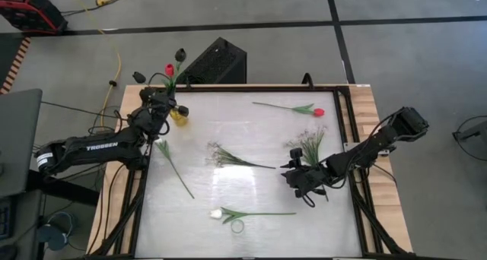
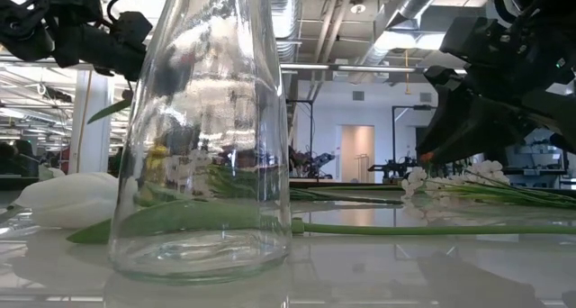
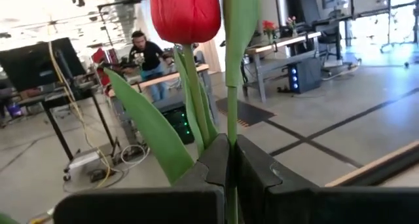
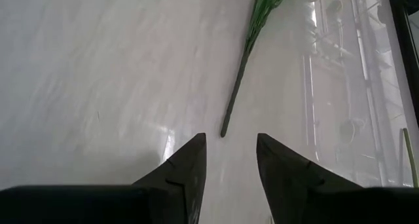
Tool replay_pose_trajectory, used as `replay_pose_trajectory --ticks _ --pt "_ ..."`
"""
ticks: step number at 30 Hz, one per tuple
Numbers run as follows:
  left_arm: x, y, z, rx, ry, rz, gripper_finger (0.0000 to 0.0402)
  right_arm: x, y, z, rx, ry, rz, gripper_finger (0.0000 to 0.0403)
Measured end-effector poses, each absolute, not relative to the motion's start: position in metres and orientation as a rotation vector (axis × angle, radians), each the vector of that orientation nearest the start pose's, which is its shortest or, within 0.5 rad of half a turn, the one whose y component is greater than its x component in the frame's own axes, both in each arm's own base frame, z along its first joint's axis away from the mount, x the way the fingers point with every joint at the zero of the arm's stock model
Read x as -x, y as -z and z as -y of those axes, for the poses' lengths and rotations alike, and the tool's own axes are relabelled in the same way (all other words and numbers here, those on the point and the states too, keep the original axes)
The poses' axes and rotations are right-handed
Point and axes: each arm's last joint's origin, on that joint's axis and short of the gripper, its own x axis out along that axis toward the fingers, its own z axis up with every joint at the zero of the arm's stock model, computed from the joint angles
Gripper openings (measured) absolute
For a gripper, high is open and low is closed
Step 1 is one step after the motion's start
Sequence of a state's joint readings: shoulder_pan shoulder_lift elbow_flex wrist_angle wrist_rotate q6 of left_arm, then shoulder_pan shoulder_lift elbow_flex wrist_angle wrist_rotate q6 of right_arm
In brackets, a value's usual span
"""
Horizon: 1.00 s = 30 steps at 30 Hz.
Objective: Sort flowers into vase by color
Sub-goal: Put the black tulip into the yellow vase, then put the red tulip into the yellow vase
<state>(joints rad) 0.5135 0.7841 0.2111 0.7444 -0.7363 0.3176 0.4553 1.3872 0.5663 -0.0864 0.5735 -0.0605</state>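
White lettering "TROSSEN" on my left arm (image 1: 90,147), legible in the high view only, no other readable text, label, number or sign on anything else I see

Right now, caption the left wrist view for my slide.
Left gripper, jaws shut on a green stem beside a red tulip.

bright overhead ceiling lights glare off the glossy white table (image 1: 251,191), streaking near the right wrist. the clear vase (image 2: 202,137) up close warps the room behind; the background is soft.
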Motion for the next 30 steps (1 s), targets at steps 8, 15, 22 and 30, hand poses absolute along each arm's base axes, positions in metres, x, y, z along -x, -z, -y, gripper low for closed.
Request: replay_pose_trajectory --ticks 8,15,22,30 --pt "-0.135 -0.217 -0.086 -0.302 -1.27 -0.128 0.0049 -0.222 -0.152 -0.091 0.504 0.086 -0.795 0.0159" --pt "-0.139 -0.21 -0.075 -0.293 -1.275 -0.201 0.014 -0.222 -0.152 -0.091 0.508 0.084 -0.796 0.0159" --pt "-0.144 -0.207 -0.06 -0.309 -1.239 -0.231 0.0194 -0.217 -0.166 -0.089 0.471 0.07 -0.757 0.0159" --pt "-0.152 -0.202 -0.035 -0.222 -1.074 -0.173 0.0204 -0.205 -0.197 -0.07 0.345 0.061 -0.69 0.0159"
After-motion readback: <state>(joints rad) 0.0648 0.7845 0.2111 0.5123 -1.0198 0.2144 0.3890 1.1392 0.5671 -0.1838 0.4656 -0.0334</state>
